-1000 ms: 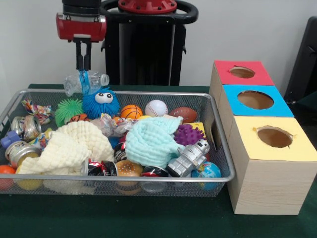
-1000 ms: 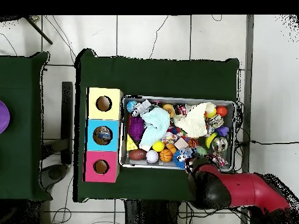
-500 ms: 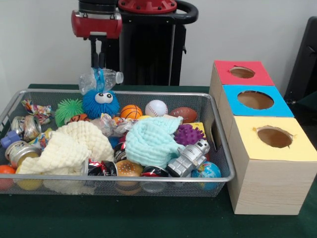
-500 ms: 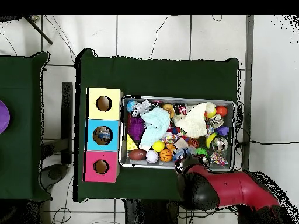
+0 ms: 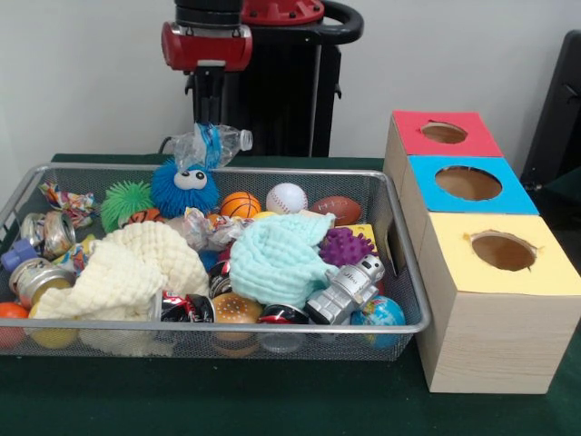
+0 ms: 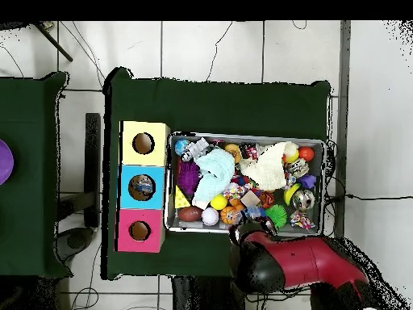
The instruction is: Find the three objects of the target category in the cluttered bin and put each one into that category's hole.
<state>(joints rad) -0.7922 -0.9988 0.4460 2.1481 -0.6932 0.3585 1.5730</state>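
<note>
My gripper (image 5: 211, 125) hangs above the back rim of the wire bin (image 5: 227, 324), shut on a crushed clear plastic bottle (image 5: 216, 145) with a blue label. The bottle is lifted clear of the clutter, just over the blue fuzzy toy (image 5: 184, 188). Three boxes with holes stand to the right of the bin: red (image 5: 408, 123), blue (image 5: 425, 173) and yellow (image 5: 454, 265). Looking straight down, the red arm (image 6: 298, 262) covers the gripper and the bottle at the bin's lower edge (image 6: 242, 228).
The bin holds several balls, cans, a robot figure (image 5: 347, 289), a cream cloth (image 5: 127, 268) and a mint cloth (image 5: 277, 254). From above, the yellow (image 6: 129, 133), blue (image 6: 129, 198) and red (image 6: 129, 240) boxes stand left of the bin.
The gripper has carried the bottle to the right along the bin's back rim, toward the boxes. In the overhead view the arm has swung left.
</note>
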